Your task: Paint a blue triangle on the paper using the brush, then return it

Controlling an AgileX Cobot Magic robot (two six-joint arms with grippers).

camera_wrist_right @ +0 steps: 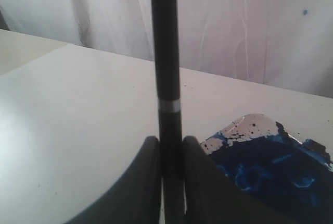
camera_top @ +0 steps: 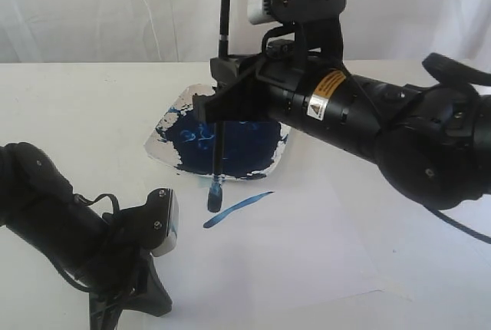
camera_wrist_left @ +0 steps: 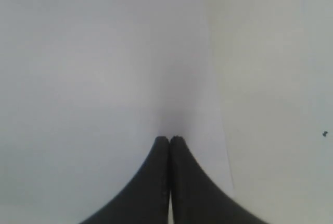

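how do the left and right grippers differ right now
The left gripper is shut on nothing; the right gripper is shut on the brush. The left gripper sits low at the edge of the paper; the right gripper is raised near the plate, holding the brush upright with its tip down above the paper. Shared: both are black, with jaws closed.
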